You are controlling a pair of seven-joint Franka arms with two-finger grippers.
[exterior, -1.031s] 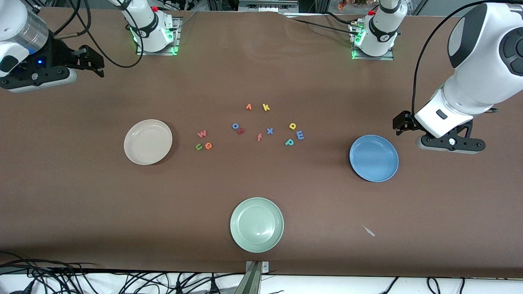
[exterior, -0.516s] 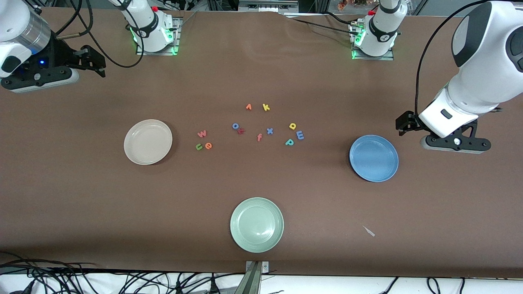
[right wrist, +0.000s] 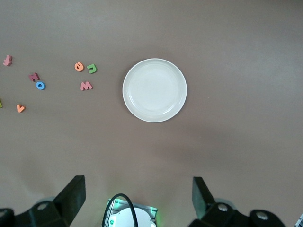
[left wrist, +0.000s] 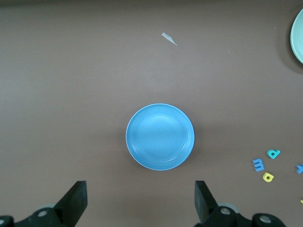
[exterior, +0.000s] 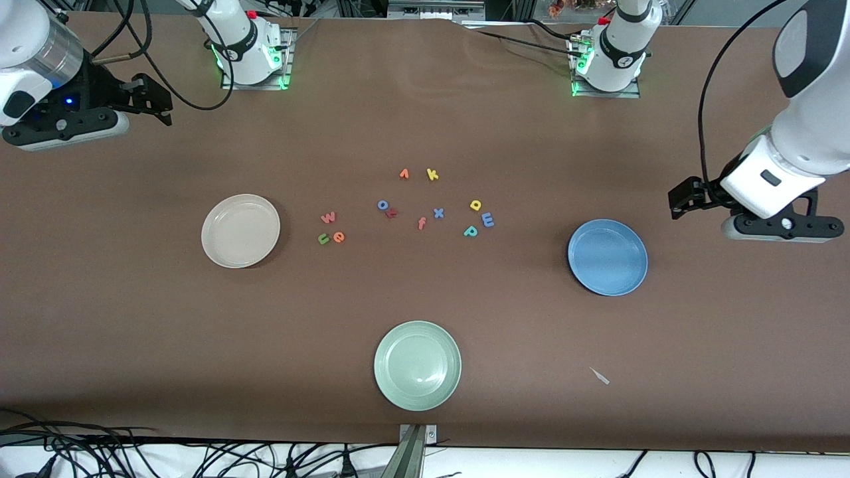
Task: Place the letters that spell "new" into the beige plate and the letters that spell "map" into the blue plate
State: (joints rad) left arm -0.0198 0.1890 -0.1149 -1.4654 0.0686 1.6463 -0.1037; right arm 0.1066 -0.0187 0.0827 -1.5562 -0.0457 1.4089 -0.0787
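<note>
Both tools are held high with fingers apart, the left tool (exterior: 684, 199) over the surface (exterior: 425, 312) beside the blue plate (exterior: 607, 257), the right tool (exterior: 151, 99) over the right arm's end, so the letters remain untouched.

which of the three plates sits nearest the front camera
The pale green plate. It lies lowest in the front view, while the beige plate and blue plate sit farther back, toward opposite table ends.

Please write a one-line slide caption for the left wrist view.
Open left gripper above the table near the empty blue plate, with blue m, teal p, yellow a alongside.
</note>
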